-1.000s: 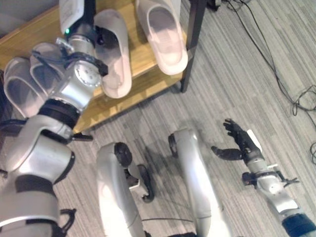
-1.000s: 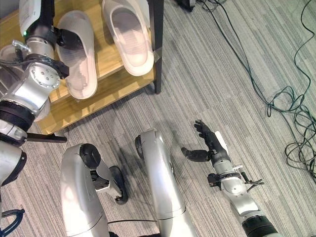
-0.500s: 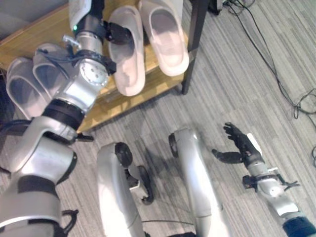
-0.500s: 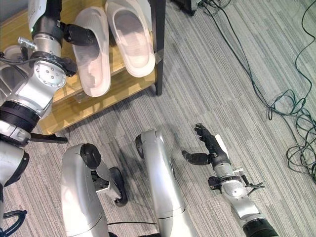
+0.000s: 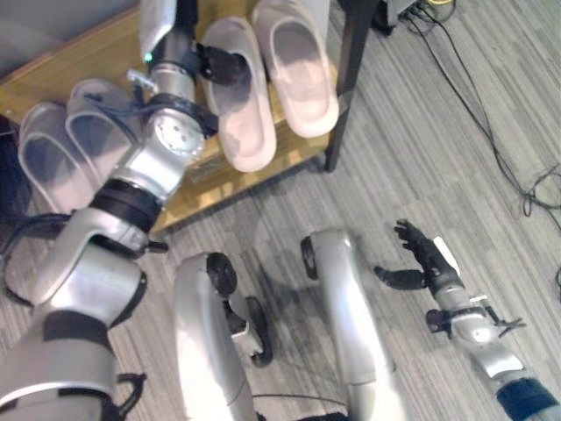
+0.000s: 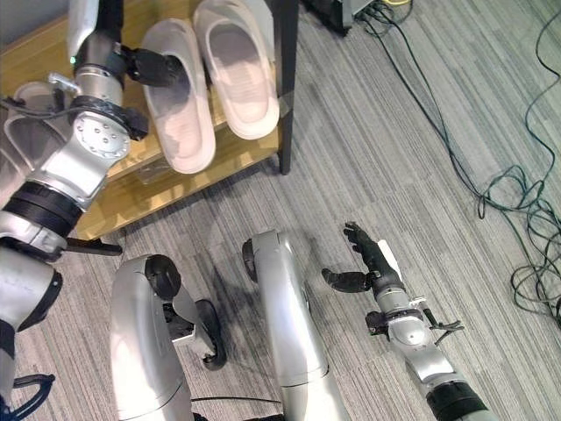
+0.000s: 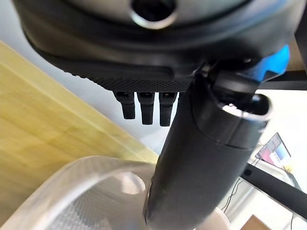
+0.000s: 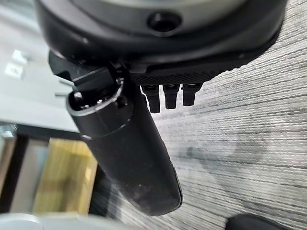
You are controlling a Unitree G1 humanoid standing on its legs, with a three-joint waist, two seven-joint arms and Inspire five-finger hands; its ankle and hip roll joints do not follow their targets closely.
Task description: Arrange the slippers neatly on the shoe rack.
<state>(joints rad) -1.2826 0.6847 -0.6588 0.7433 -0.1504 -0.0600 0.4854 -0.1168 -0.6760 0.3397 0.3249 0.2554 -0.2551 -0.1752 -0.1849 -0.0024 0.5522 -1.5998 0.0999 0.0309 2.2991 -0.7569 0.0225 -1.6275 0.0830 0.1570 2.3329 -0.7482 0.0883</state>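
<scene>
- A grey pair of slippers (image 5: 61,149) lies at the left end of the shoe rack (image 5: 61,66), on the wooden shelf, well to the left of the left hand's fingers.
- The left hand (image 5: 215,66) is over the shelf with its thumb pressed down into the opening of the white slipper (image 5: 238,105). In the left wrist view the thumb (image 7: 201,158) crosses the slipper's strap (image 7: 72,191) while the fingers (image 7: 146,108) stand fairly straight past it, not wrapped round anything I can make out. It looks like a thumb hook or pinch on the strap; whether the fingers touch the underside I cannot tell.
- This slipper's heel hangs past the shelf's front edge. Letting go now, or pulling it further toward the robot, could tip it onto the carpet (image 6: 421,132).
- Just right of those fingers, touching the held slipper's side, is its mate (image 5: 298,70). A sideways nudge could knock it askew against the black post (image 6: 285,79).
- The right hand (image 6: 372,263) hangs low over the carpet, fingers loosely spread and empty, well apart from the rack.
</scene>
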